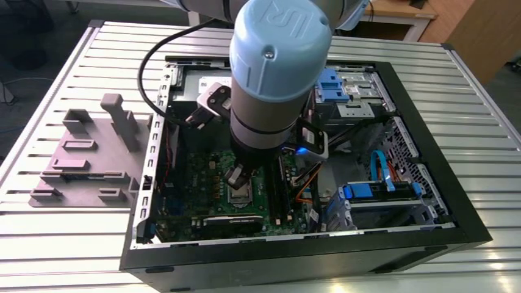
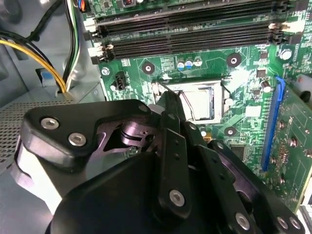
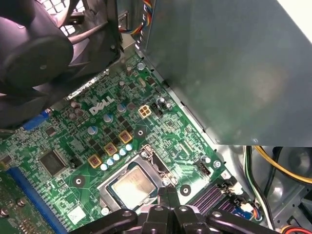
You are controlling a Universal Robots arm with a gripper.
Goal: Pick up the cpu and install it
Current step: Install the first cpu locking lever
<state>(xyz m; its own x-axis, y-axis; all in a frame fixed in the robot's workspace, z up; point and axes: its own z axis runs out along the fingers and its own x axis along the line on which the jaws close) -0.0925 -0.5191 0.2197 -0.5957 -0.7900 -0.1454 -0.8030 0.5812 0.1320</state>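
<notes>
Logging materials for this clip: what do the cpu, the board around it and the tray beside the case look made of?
The cpu: metal top, dull silver sheen with a soft reflection. The motherboard: green laminate, matte, with fine traces and soldered parts. The tray: probably moulded plastic, matte mauve-grey, no glare.
</notes>
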